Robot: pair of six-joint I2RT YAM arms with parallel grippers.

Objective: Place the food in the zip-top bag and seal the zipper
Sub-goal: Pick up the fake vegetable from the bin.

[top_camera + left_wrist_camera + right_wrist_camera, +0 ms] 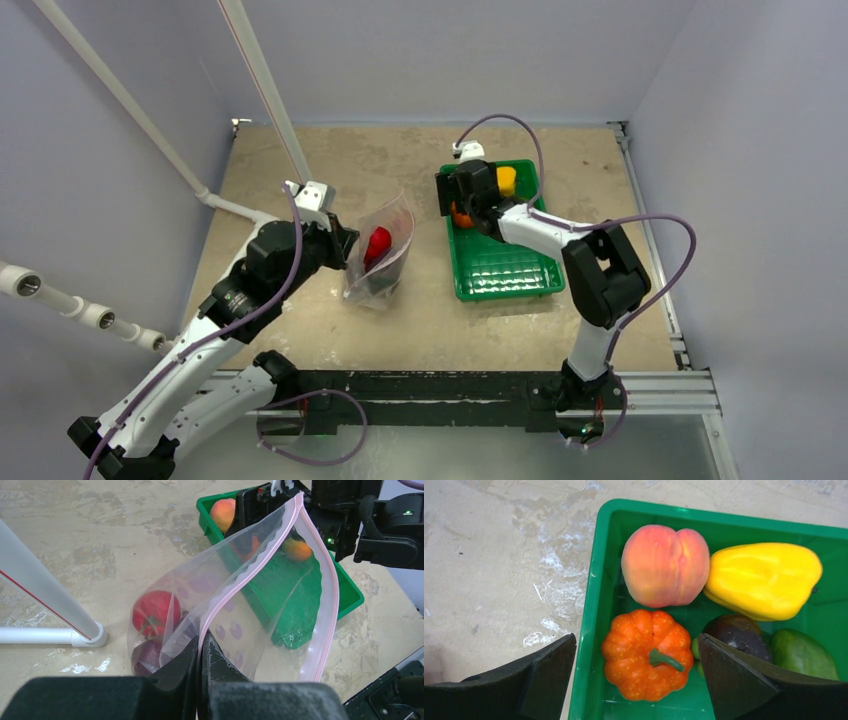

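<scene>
Green tray [593, 580] is holding five pieces: peach [665, 565], yellow pepper [763, 580], pumpkin [646, 655], dark piece [739, 634], green piece [804, 652]. Zip-top bag [260, 625] is holding two: tomato [152, 612], purple piece [146, 656].

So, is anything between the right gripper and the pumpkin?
Nothing covers the pumpkin, but the tray wall runs between it and one finger of the open right gripper.

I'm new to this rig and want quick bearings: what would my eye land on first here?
The clear zip-top bag stands left of centre, its mouth held up by the shut left claw pinching the pinkish zipper, a red tomato already inside. To the right, the open right claw hangs over an orange pumpkin in the green tray, beside a peach and a yellow pepper.
</scene>
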